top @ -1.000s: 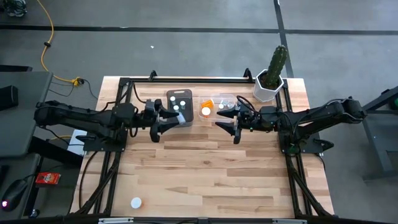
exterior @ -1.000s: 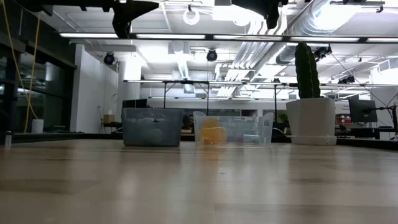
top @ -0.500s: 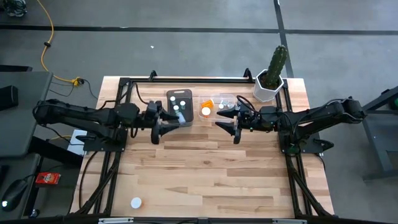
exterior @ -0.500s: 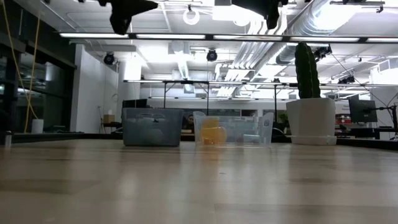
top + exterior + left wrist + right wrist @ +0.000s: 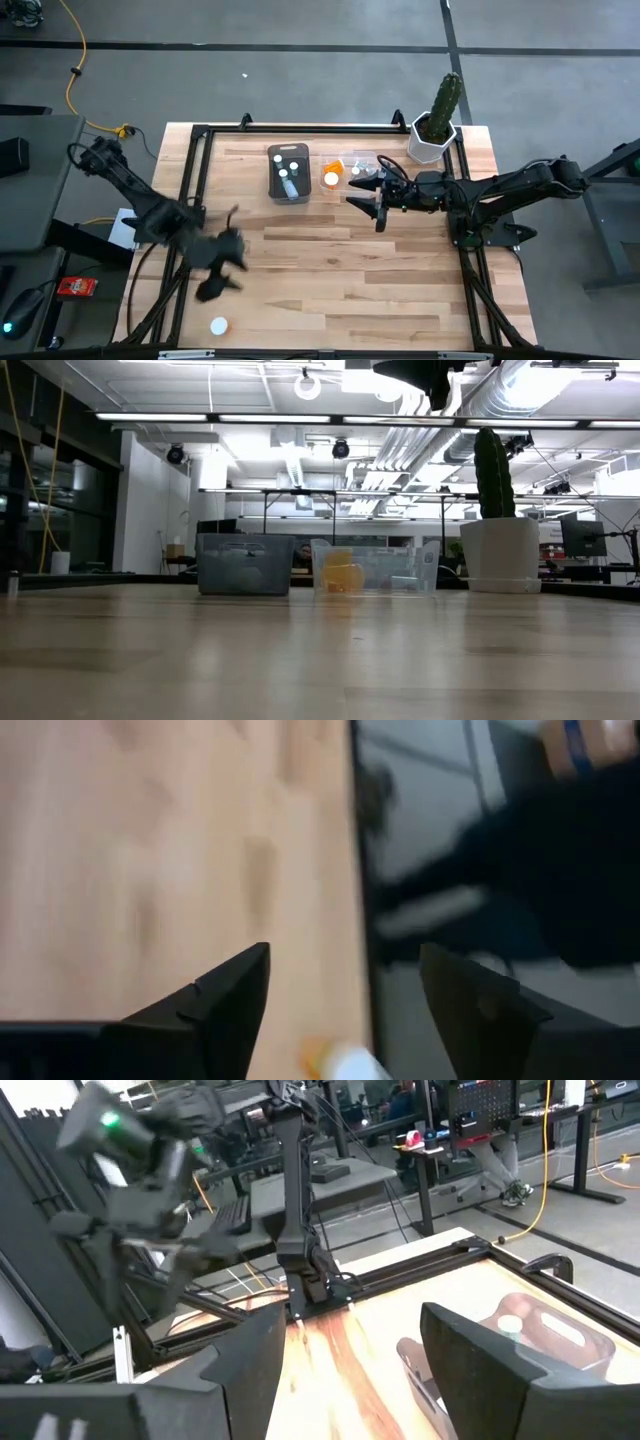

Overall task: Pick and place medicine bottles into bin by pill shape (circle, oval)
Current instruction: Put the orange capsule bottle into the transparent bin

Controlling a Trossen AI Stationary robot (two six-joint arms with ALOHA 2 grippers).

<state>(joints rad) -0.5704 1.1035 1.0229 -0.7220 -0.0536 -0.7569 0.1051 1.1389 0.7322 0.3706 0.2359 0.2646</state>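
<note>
One medicine bottle with a white cap stands alone near the table's front left corner. It also shows as an orange-and-white shape, the bottle, just below my left fingers in the left wrist view. My left gripper hovers open, tilted down, a little farther in from that bottle, with nothing between its fingers. My right gripper hangs open and empty just in front of the clear bin. The grey bin holds several white-capped bottles. An orange bottle lies in the clear bin.
A white pot with a cactus stands at the far right corner. The black frame rails run along the table's left, far and right sides. Bare wood spans the middle and front. In the low view both bins stand side by side at the back.
My left gripper has swung away from the grey bin toward the table's near left, tipping from level to pointing down, and has left the low view. The bottle at the front left and the bins have not moved.
</note>
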